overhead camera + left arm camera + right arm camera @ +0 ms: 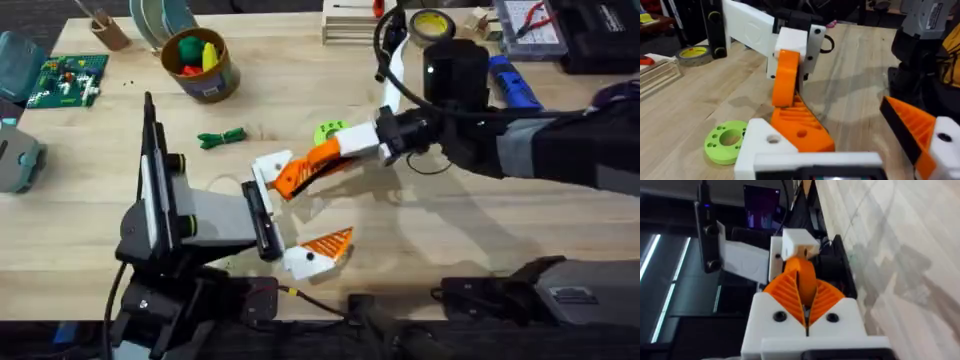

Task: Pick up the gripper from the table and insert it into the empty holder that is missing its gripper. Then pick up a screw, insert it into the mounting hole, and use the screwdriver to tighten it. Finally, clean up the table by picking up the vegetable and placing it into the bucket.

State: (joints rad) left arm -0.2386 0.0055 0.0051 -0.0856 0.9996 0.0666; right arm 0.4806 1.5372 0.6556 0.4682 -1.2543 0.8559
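My right gripper [318,162] reaches in from the right and is shut on the loose orange gripper [288,182]. That wedge rests against the holder [268,166], the far white finger block of my left gripper [300,210]. In the left wrist view the ribbed wedge [801,131] lies along the holder [759,145], with the right gripper [785,85] clamped on its tip. The left jaws stand wide open; the other finger carries its own orange wedge [330,243]. The vegetable [222,137] lies left of centre, the bucket [212,88] behind it, and the screwdriver [513,82] at the back right.
A lime-green disc [328,130] lies just behind the two grippers. A yellow tape roll [432,24] and parts boxes line the back edge. A green circuit board [65,78] sits at the far left. Bare wood stretches across the front right.
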